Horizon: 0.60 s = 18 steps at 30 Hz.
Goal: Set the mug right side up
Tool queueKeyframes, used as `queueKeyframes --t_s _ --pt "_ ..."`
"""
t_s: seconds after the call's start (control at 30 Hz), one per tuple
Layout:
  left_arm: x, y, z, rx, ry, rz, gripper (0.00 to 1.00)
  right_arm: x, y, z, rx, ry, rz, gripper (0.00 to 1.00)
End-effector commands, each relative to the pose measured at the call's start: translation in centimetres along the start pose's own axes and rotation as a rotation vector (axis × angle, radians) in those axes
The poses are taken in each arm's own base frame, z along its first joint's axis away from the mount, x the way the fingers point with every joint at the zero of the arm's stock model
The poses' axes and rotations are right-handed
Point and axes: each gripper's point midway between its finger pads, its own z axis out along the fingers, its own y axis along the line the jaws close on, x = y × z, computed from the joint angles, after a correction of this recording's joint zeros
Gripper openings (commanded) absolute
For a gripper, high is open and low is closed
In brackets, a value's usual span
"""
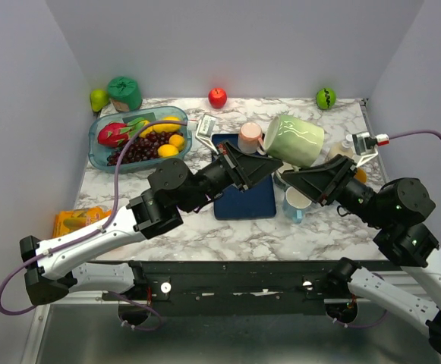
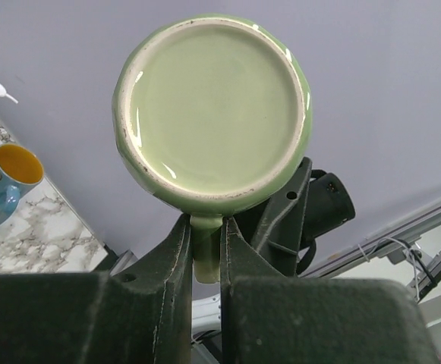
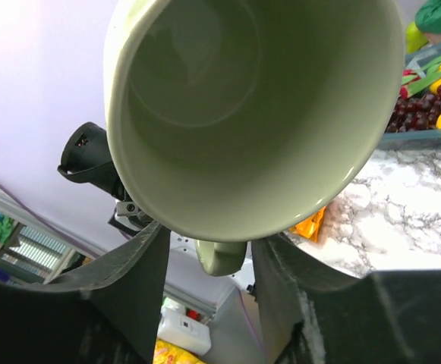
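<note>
The light green mug (image 1: pixel 294 139) hangs on its side above the middle of the table, base toward the left arm and mouth toward the right arm. My left gripper (image 2: pixel 205 244) is shut on the mug's handle (image 2: pixel 205 254), and the round base (image 2: pixel 212 114) fills the left wrist view. In the right wrist view the mug's open mouth (image 3: pixel 250 98) faces the camera. My right gripper (image 3: pixel 211 262) straddles the same handle (image 3: pixel 222 258) from the other side, open, with a gap between the handle and each finger. From above, the two grippers meet under the mug (image 1: pixel 281 173).
A dark blue mat (image 1: pixel 244 199) lies below the mug with a pink cup (image 1: pixel 250 136) at its far edge. A light blue mug (image 1: pixel 296 205) stands under the right gripper. A blue fruit bowl (image 1: pixel 102 152) sits far left, an orange packet (image 1: pixel 76 220) near left, a pump bottle (image 1: pixel 364 142) far right.
</note>
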Motion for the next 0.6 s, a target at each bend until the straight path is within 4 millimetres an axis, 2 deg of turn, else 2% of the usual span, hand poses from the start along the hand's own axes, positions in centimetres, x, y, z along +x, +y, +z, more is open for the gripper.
queueKeyframes --t_s 0.0,0.2,0.3,0.33,0.37,0.4,0.47,0.5,0.57 --pt "-2.4 -4.4 -0.3 0.164 -0.092 -0.03 0.0 -1.0 0.6 0.4 -0.024 -0.054 0.001 0.51" --pt "-1.8 -4.6 -0.3 0.198 -0.072 -0.015 0.0 -1.3 0.5 1.0 -0.02 -0.063 0.014 0.34" --pt "-1.5 -4.5 -0.2 0.2 -0.06 0.0 0.0 -1.6 0.4 1.1 -0.01 -0.077 0.016 0.07" --pt "-1.2 -4.3 -0.1 0.191 -0.046 0.005 0.0 -1.8 0.2 1.1 -0.001 -0.084 0.017 0.01" --pt "-1.2 -4.4 -0.1 0.192 -0.045 0.012 0.0 -1.9 0.0 1.1 0.01 -0.092 0.015 0.01" --pt "-1.2 -4.3 -0.2 0.189 -0.043 0.031 0.14 -2.1 -0.4 1.0 0.036 -0.101 0.011 0.01" --pt "-1.1 -4.0 -0.2 0.168 -0.034 0.055 0.28 -2.5 -1.0 0.9 0.073 -0.12 -0.014 0.01" --pt "-1.2 -3.8 -0.3 0.162 -0.035 0.075 0.52 -2.7 -1.7 0.8 0.107 -0.132 -0.021 0.01" --pt "-1.4 -3.2 -0.4 0.124 -0.041 0.099 0.76 -3.4 -1.7 0.5 0.133 -0.155 -0.055 0.01"
